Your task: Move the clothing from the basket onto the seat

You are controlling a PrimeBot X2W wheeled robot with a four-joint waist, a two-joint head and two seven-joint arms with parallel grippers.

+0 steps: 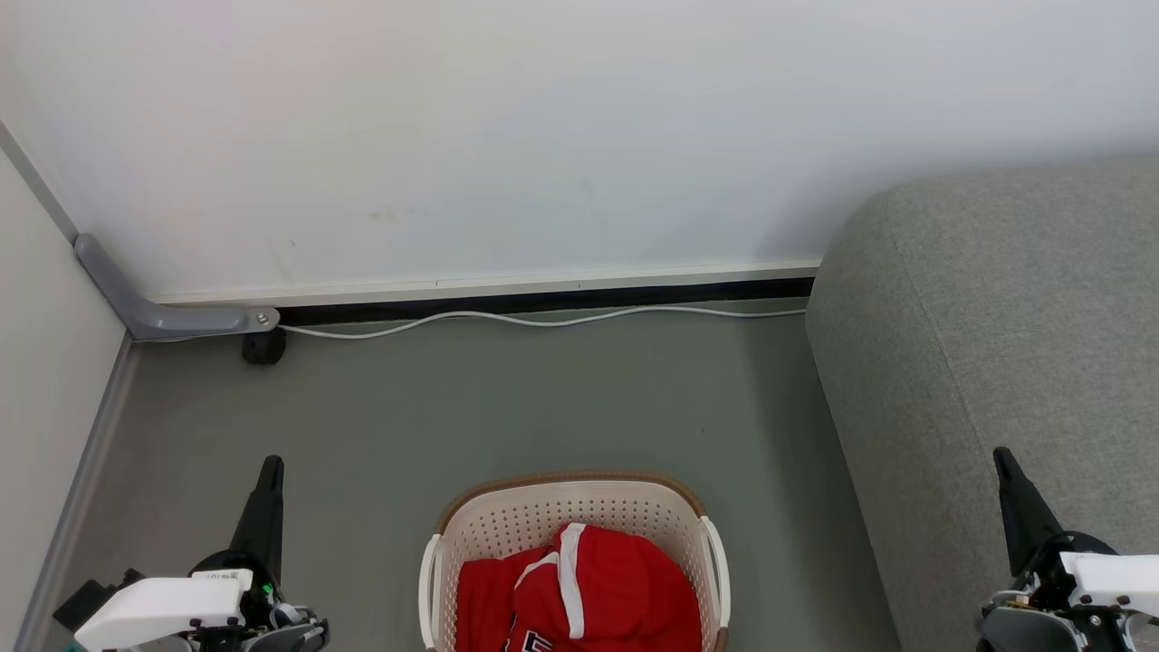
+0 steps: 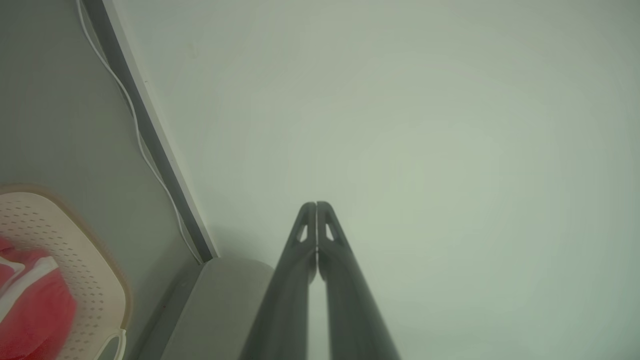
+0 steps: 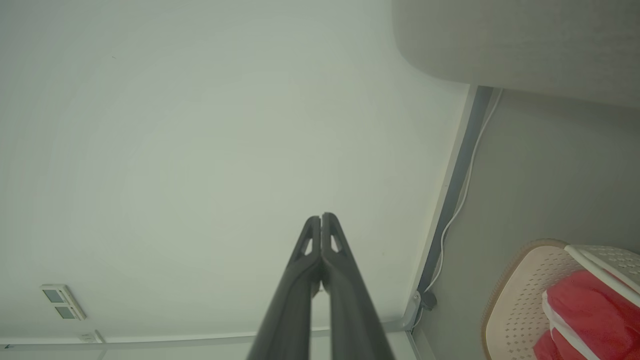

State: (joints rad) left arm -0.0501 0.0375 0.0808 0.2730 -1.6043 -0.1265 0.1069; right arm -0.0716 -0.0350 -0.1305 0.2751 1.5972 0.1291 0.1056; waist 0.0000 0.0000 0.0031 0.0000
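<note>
Left hand [image 1: 271, 465], right hand [image 1: 1001, 455] closed, empty; clothing [image 1: 607, 589] in basket [image 1: 579, 512] between; seat [image 1: 996, 317] right; white cable [image 1: 543, 320] along wall [image 1: 543, 136].

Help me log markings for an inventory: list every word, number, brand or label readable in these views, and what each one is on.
No text reads in full.
Clothing in the basket: black-and-white block lettering at the head view's bottom edge, cut off by the frame, unreadable.
White sticker on the body of the left tool: print too small to read.
</note>
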